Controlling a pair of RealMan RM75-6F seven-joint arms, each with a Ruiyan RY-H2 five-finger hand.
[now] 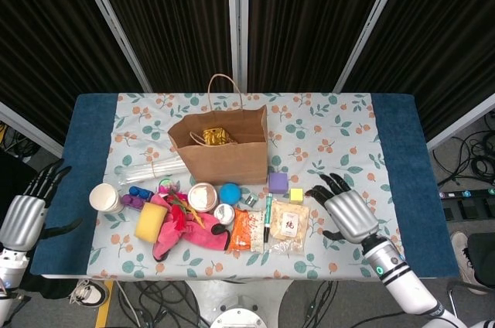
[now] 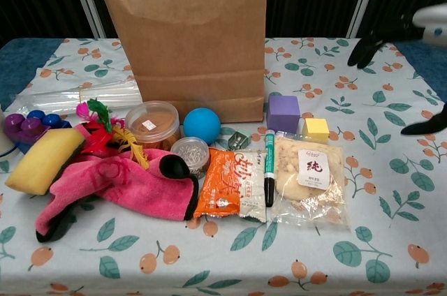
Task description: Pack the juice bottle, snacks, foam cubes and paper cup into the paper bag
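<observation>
The paper bag [image 1: 220,150] stands open mid-table. 2 snack packets [image 1: 268,230] lie toward the front edge, the purple cube [image 1: 278,182] and yellow cube [image 1: 296,195] behind them. The paper cup [image 1: 104,197] stands front-left. The right hand [image 1: 348,210] hovers spread, empty; the left hand [image 1: 27,212] hangs off the left edge, fingers apart.

Bright even overhead light, soft shadows; chest view edges perhaps slightly blurred.
</observation>
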